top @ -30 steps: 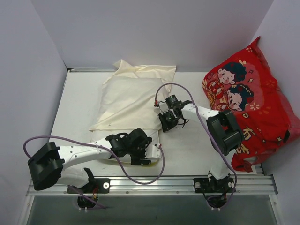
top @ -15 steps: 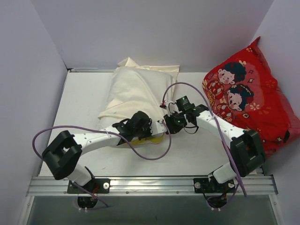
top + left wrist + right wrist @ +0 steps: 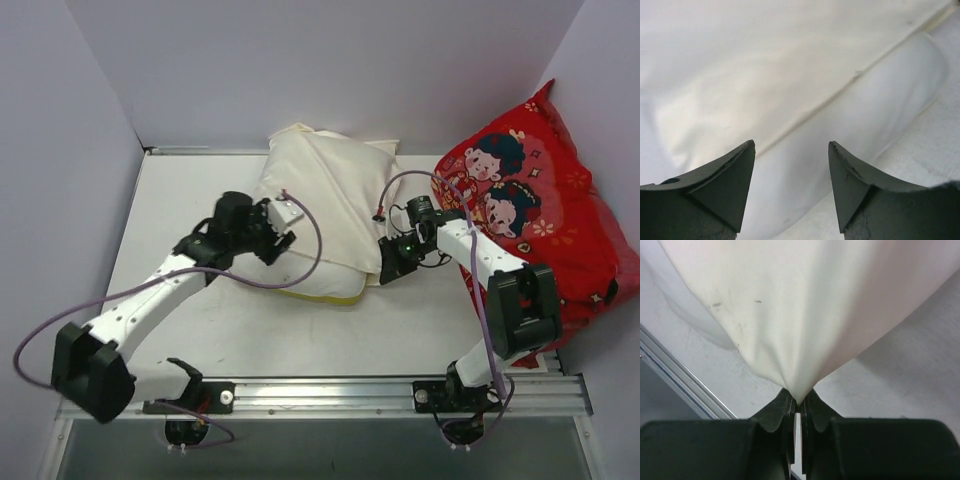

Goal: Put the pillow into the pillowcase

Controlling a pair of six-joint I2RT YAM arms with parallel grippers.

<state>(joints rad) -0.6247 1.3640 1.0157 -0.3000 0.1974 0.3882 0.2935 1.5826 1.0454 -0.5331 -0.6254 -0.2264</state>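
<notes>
At lower centre of the top view, the pillow's [image 3: 338, 297] yellow seam peeks from the pillowcase [image 3: 330, 205] mouth on the counter [image 3: 400, 330]. Just to its right, the right claw [image 3: 799, 402] is clamped on a thin pinch of pillowcase fabric. Further up and left, the left claw [image 3: 791, 146] gapes wide, holding nothing. That small pinch may slip under a tug, letting the pillow slide out.

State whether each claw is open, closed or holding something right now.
Left claw: open, holding nothing.
Right claw: closed on the pillowcase fabric.
</notes>
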